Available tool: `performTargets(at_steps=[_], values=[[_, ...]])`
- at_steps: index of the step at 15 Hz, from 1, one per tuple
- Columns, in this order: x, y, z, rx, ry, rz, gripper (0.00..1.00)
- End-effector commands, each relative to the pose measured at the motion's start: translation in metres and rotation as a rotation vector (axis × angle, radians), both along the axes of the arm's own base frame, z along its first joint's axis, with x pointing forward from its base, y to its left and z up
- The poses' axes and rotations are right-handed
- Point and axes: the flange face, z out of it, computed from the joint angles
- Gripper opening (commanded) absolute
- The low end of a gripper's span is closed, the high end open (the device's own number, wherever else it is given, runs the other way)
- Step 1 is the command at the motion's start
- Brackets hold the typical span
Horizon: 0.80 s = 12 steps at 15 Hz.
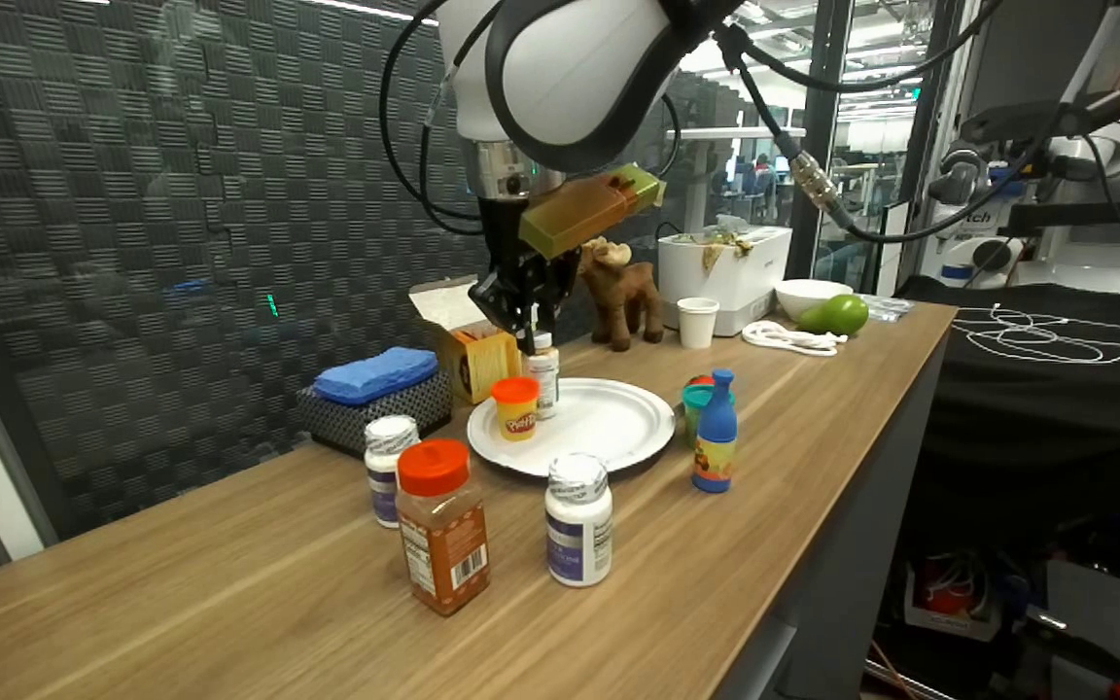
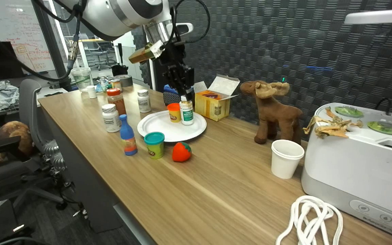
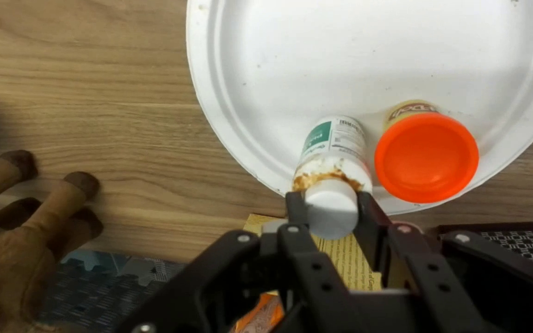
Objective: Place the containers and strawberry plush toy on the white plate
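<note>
Your gripper (image 3: 331, 206) is clenched on the top of the white bottle (image 2: 186, 114), jaws tight against both sides. You have that bottle roughly upright over the white plate (image 2: 168, 132); whether its base touches, you cannot tell. Read the plate as a clock in an exterior view, twelve at the top: the bottle is between 1 and 2 o'clock, just beside the orange-lidded tub (image 2: 174, 114) standing there at 12. Around the plate on your table (image 2: 196, 197), the strawberry toy (image 2: 181, 152) lies at 5, the green tub (image 2: 154, 147) at 7, the blue bottle (image 2: 128, 136) between 8 and 9, a pill bottle (image 2: 111, 119) at 9, the spice jar (image 2: 117, 99) at 10 and a second pill bottle (image 2: 144, 102) between 10 and 11. The cardboard box (image 2: 212, 106) stands at 2
</note>
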Motion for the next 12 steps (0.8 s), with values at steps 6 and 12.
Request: performTargets(at_steps=[6,12], values=[[-0.003,0.003,-0.001,0.034,-0.049,0.005,0.09],[-0.003,0.002,0.001,0.026,-0.019,-0.011,0.80]])
